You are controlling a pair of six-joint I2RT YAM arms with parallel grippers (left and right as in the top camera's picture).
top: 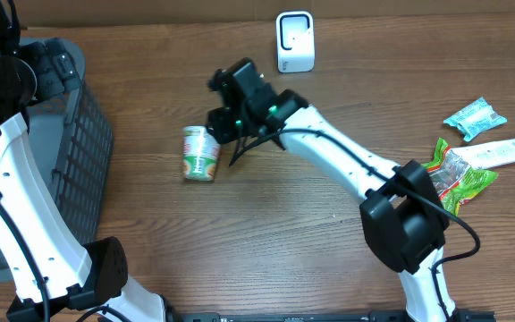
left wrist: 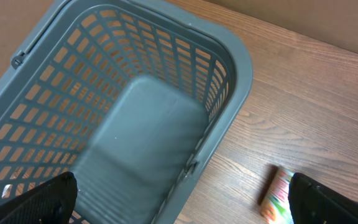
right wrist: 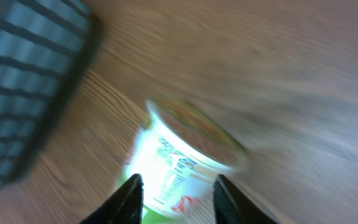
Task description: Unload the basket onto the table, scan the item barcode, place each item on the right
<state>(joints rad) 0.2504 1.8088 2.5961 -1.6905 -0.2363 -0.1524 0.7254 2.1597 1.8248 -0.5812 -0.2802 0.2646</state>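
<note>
Overhead looks straight down, far. Left wrist faces the nine-o'clock basket [top: 92, 143]; right wrist, close, the cup [right wrist: 179, 162]. All share both.

Green-and-white cup [top: 200, 154], grey lattice basket [top: 92, 143]

White arm links [top: 329, 148], black joints [top: 402, 224], black cables [top: 474, 240], green light [top: 274, 111]

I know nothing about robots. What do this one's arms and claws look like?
Both arms are built alike: the right arm and left arm have smooth white segments joined by chunky black joints. A thin black cable loops near the right base, and a small green light glows at its wrist. The left claw and right claw each end in two dark fingers.
</note>
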